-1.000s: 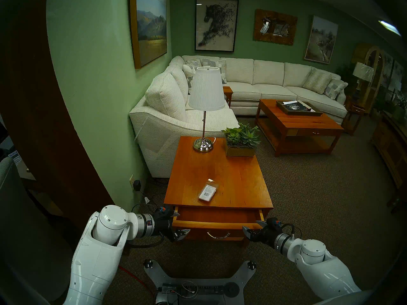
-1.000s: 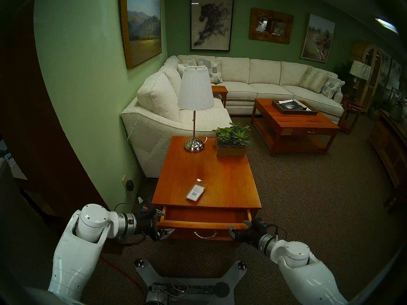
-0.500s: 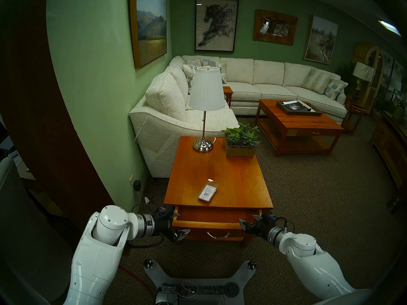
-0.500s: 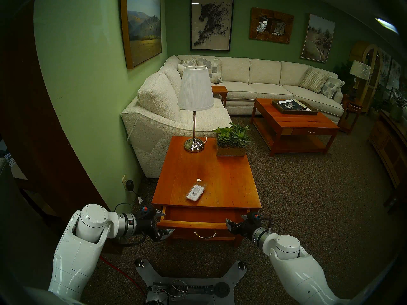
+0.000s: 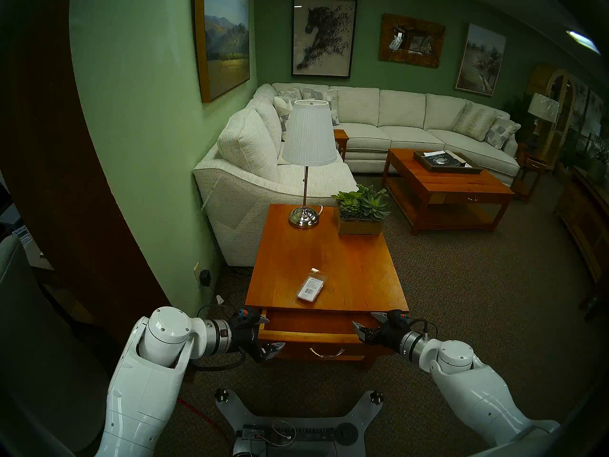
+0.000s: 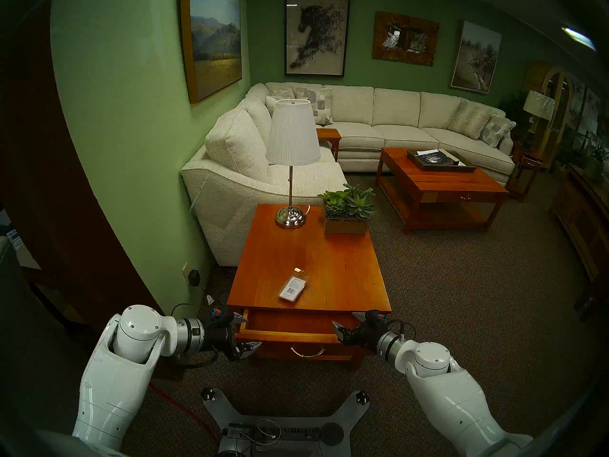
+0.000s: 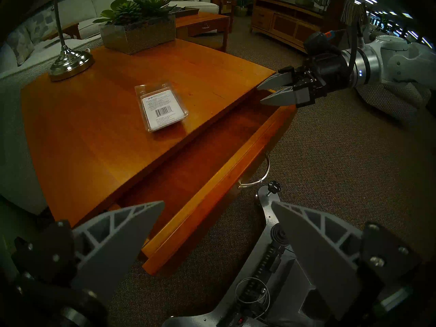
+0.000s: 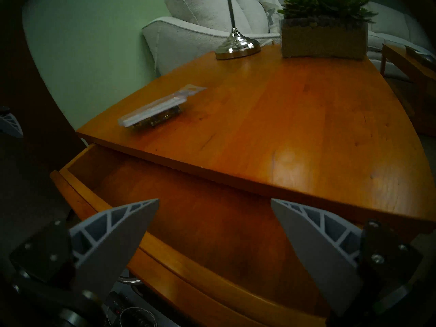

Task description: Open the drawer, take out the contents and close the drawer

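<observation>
Orange-brown wooden side table [image 5: 356, 268] bearing clear-plastic barcode packet [image 5: 310, 288]; empty open wooden drawer [image 5: 316, 321]; right gripper [image 5: 366, 320], jaws spread like left gripper [image 5: 268, 333], newly over drawer's right end, closing next.

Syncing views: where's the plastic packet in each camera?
Head left: packet on the table's near half, left of centre.
Head right: same spot.
Left wrist: upper middle, label up.
Right wrist: upper left, edge-on.
Shared landmark: lamp base.
</observation>
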Controlling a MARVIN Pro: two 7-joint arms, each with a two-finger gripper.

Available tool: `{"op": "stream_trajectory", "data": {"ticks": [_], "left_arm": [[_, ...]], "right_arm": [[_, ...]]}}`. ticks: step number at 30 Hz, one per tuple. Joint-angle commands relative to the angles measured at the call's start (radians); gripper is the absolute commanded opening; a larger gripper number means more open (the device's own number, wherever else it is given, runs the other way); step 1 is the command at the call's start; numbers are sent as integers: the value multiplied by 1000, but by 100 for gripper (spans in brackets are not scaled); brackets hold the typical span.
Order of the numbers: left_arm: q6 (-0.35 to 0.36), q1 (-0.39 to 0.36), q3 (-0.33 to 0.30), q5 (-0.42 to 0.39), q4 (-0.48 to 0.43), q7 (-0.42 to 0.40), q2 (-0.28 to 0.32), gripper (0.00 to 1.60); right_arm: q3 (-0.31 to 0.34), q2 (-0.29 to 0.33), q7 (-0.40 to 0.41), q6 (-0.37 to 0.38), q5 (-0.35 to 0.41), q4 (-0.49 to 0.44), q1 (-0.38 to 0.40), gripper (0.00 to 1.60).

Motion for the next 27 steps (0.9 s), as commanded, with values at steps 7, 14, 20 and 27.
{"op": "stream_trajectory", "data": {"ticks": [7,14,20,27], "left_arm": [[2,-19,-3,-1,-31,0,-3,160],[0,-19,-3,0,-27,-1,-4,160],[-1,-19,-4,0,-26,-2,-5,160],[0,-20,-5,2,-29,-3,-6,160]], "right_arm": [[69,144,151,-71,78,-196,-179,160],[58,184,215,-65,106,-246,-255,160],[53,207,253,-62,128,-306,-340,160],[69,241,245,-53,167,-339,-428,160]]}}
